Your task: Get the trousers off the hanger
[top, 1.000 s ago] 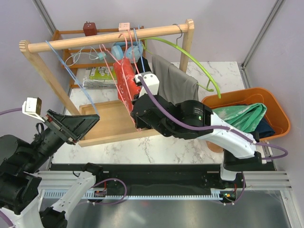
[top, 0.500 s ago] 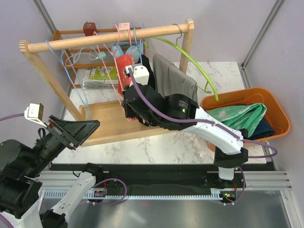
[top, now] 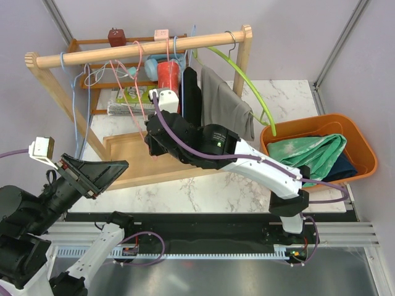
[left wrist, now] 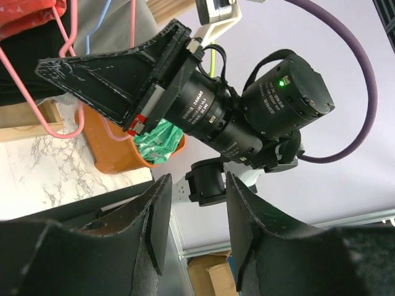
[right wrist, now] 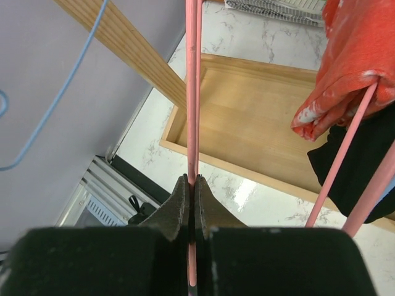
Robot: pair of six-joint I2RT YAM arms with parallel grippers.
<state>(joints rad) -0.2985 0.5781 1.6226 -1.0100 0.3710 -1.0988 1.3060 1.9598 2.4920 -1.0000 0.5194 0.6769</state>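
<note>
right pincer (right wrist: 191,183), clamped on the pink hanger (right wrist: 192,92), has carried it left; left pincer (left wrist: 197,180) apart, perhaps lower.

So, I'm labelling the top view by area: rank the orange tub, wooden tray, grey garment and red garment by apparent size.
1. Orange tub and wooden tray: too close to call, since the right arm hides part of the tray.
2. Grey garment.
3. Red garment, the smallest.

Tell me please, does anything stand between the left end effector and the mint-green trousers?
Yes. The right arm reaches across the table, right on the line from the open left end effector to the mint-green trousers, which lie in the orange basket at the right side.
</note>
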